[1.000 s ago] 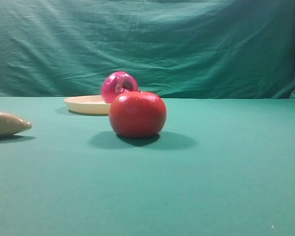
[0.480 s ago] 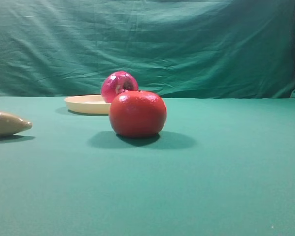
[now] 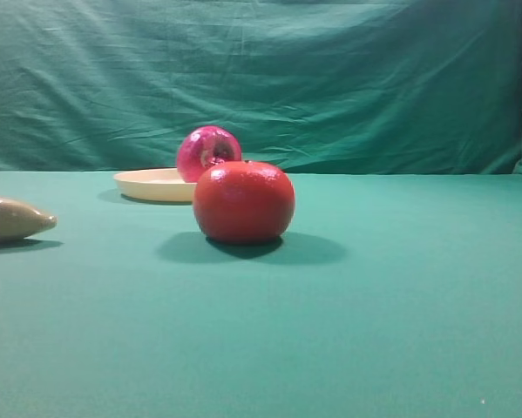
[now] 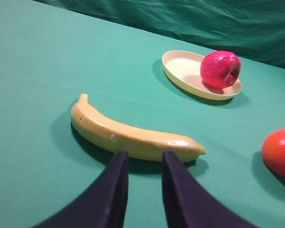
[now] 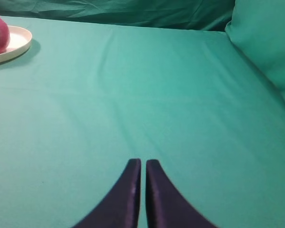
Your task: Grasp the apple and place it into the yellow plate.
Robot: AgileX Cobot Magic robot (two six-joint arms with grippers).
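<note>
- The apple [image 4: 220, 69] sat in the yellow plate [image 4: 180, 71], at its right edge, and over the last second it had rocked slightly leftward there.
- The left hand [image 4: 144, 164] hovered near the banana [image 4: 132, 137], fingers slightly spread, holding nothing.
- The right hand [image 5: 142, 166] was pressed together and empty, over bare worktop [image 5: 180, 95].
- The tomato [image 3: 243, 202] stood apart, untouched.
- Judged from this, the placing looked done.

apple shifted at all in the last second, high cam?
Yes, slightly. The glossy magenta-pink apple has rolled a little leftward relative to the shallow cream-yellow plate it sits in; its dented notch now faces more to the right.
</note>
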